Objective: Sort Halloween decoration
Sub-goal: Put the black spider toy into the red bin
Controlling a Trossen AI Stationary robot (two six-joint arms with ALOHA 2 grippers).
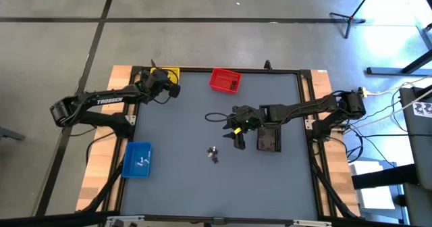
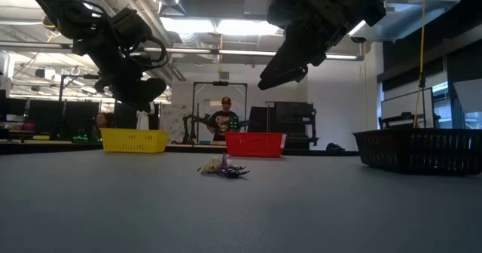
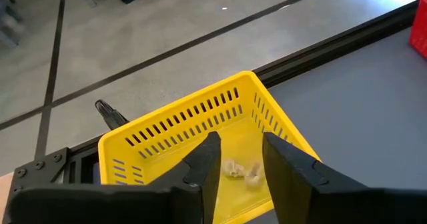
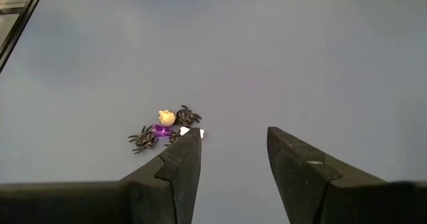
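Right wrist view: trinkets [image 4: 163, 127] lie just beyond open right pincer [image 4: 233, 154].

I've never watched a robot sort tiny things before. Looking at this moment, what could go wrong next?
1. The trinkets left on the table, dark spiders, a purple piece and a pale tan one, lie bunched together. The right gripper, open above them, might pinch several at once or knock them apart.
2. The left gripper hangs open over the yellow bin, where two pale tan pieces lie. Dipping lower, it might nudge that light bin.
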